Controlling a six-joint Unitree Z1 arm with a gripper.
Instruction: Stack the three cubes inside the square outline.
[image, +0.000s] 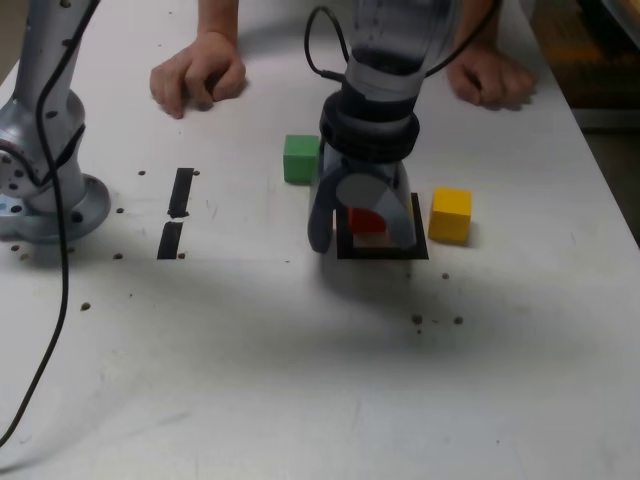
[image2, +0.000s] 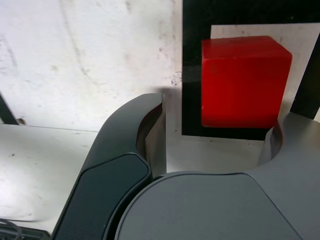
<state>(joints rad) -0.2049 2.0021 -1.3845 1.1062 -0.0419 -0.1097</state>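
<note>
white counter (image: 240, 350), red cube (image2: 245, 85) in the square outline (image2: 192, 95).
gripper (image2: 217, 122) fingers spread; cube between them, nearer one finger.

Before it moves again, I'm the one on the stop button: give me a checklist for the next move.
1. Gripper jaws apart: ok.
2. Red cube within the square outline's outer edge: ok, toward one side.
3. Green cube stacked: not ok, on the table outside the outline.
4. Yellow cube stacked: not ok, also outside, at the exterior view's right.
5. Red cube free of both fingers: cannot tell, one jaw looks very close.
6. Hands off the cubes: ok, both rest on the table behind.
</note>
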